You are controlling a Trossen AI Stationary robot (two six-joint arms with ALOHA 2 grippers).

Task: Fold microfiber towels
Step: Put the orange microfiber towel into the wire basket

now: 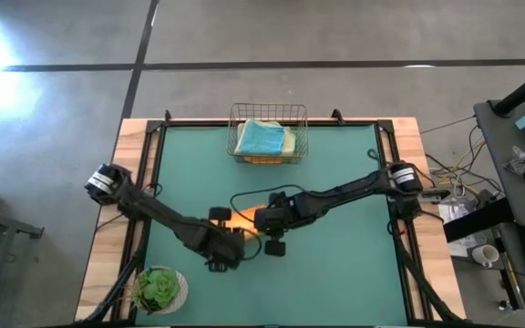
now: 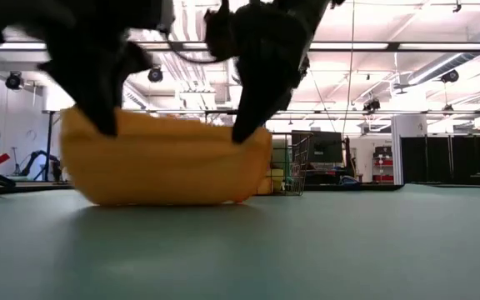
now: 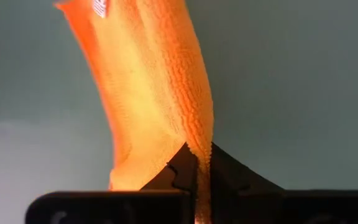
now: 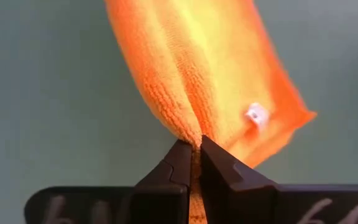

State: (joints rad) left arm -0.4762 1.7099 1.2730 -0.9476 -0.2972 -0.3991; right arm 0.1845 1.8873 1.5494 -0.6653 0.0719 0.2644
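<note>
Pinched edges of an orange towel (image 3: pixel 160 93) sit right before each wrist camera: the left pincer (image 3: pixel 197 165) and right pincer (image 4: pixel 194 155) are each clamped on a corner, holding it taut between them mid-table (image 1: pixel 354 273) (likely to fold it squarely), while other towels (image 1: pixel 264 138) wait in the basket (image 1: pixel 269 113).

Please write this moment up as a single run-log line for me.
left gripper: shut on orange microfiber towel | right gripper: shut on same towel | towel: lower edge on green table mat | wire basket: holds other towels
</note>
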